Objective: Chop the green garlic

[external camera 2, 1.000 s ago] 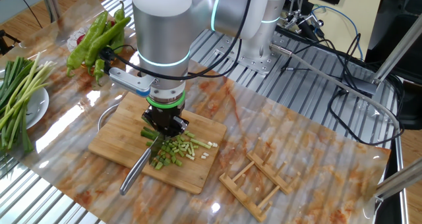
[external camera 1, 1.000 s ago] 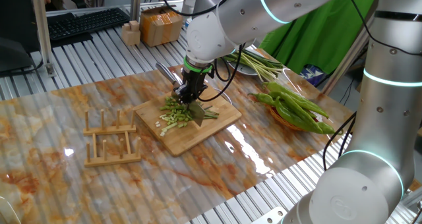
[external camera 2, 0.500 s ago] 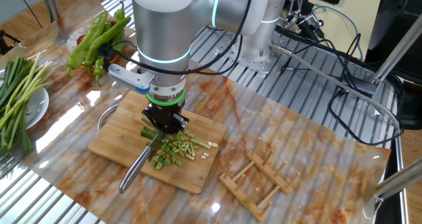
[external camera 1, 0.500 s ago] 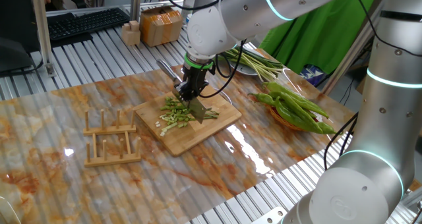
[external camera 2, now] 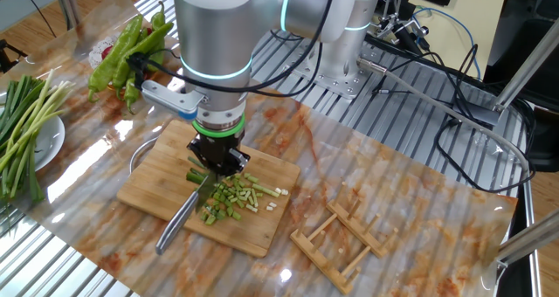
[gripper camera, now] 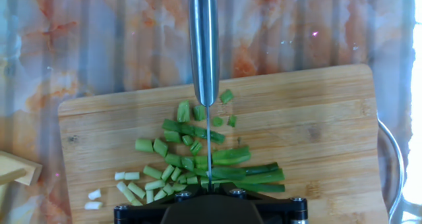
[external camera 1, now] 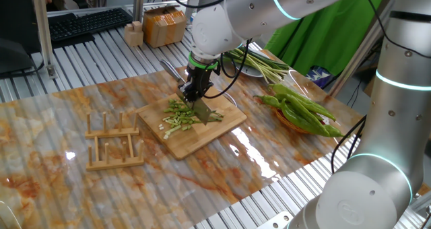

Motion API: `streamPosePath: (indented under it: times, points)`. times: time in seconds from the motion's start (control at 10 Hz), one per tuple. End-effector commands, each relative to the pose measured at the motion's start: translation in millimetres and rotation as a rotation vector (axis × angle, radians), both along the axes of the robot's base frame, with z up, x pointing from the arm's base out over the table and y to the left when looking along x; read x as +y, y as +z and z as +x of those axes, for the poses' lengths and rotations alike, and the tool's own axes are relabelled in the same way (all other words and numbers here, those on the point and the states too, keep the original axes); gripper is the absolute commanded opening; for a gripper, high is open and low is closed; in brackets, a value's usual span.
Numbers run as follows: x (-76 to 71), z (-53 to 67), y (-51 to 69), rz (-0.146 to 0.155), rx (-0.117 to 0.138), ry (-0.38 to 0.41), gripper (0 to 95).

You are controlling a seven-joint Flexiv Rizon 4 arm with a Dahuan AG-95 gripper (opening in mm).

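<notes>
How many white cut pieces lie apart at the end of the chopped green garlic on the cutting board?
2, side by side: one white piece above the other, on the cutting board left of the green garlic. The end effector may hide more.

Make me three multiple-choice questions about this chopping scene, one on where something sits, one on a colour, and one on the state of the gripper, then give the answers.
1. Where do the cut green garlic pieces lie?
A. On the wooden cutting board
B. In the white plate
C. On the wooden rack

2. What colour are the peppers piled beside the board?
A. Red
B. Green
C. Yellow

3. What is the gripper doing?
A. Standing open over the rack
B. Shut on a pepper
C. Shut on the knife

Answers: 1 A, the hand view shows the short bits scattered on the board. 2 B, both fixed views show long glossy green peppers. 3 C, the knife handle sticks out from the shut gripper and the blade runs down among the pieces.
</notes>
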State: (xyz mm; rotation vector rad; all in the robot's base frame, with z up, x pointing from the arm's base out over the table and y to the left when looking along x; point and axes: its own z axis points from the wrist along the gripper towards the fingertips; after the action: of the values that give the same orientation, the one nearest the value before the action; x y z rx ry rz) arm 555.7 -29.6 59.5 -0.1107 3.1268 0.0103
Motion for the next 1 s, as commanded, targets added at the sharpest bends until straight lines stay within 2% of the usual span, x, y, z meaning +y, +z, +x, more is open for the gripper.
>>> streamPosePath:
  times: [0.1,0.3,0.4,1.0]
  points:
    - [-0.9,-0.5,3.5,-0.002,0.000,0.001,0.0]
    - [-2.9,-0.6,4.9,-0.006,-0.003,0.004,0.0]
    - [-2.5,-0.7,4.4,0.015,-0.001,-0.019,0.0]
    - [-9.6,-1.2,7.9,0.002,0.003,0.009,0.0]
